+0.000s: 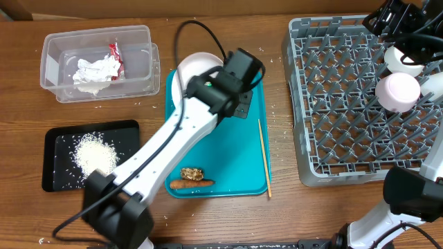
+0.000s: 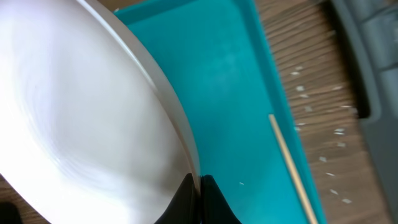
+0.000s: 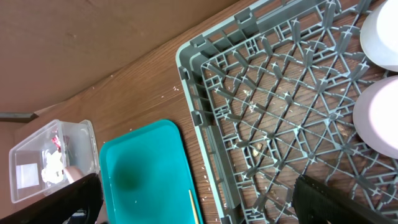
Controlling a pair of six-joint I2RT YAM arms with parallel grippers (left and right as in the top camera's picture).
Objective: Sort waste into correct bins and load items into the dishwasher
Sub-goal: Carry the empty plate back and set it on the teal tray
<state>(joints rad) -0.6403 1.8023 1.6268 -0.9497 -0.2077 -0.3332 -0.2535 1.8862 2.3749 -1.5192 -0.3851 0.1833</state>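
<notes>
Seen from overhead, the left gripper point(image 1: 239, 77) sits at the 12 o'clock end of the teal rectangular plastic serving tray point(image 1: 246, 159), over the large white round plate point(image 1: 196, 67). In the left wrist view its two dark fingers point(image 2: 214, 202) stand narrow, pinching the plate's rim between them. The plate is held above that same end of the tray. The thin wooden stick point(image 1: 264, 158) lies lengthwise along the tray's 3 o'clock edge. At the 6 o'clock end are the brown lumpy food piece point(image 1: 192, 173) and, just beside it, the small orange carrot-like stick point(image 1: 190, 184). At 10 o'clock on the brown wooden table point(image 1: 156, 114), the clear plastic rectangular tub point(image 1: 52, 62) holds the crumpled white napkin point(image 1: 93, 71) and the red-and-white wrapper point(image 1: 115, 59). At 8 o'clock the shallow black rectangular tray point(image 1: 52, 159) carries a heap of white rice grains point(image 1: 95, 153). The large square grey plastic dish rack point(image 1: 332, 104) fills the 3 o'clock side, with two white rounded vessels point(image 1: 398, 91) at its 2 o'clock corner (which is bowl and which is cup I cannot tell). The right gripper point(image 3: 196, 193) hangs above that corner, its jaws spread wide and holding nothing.
</notes>
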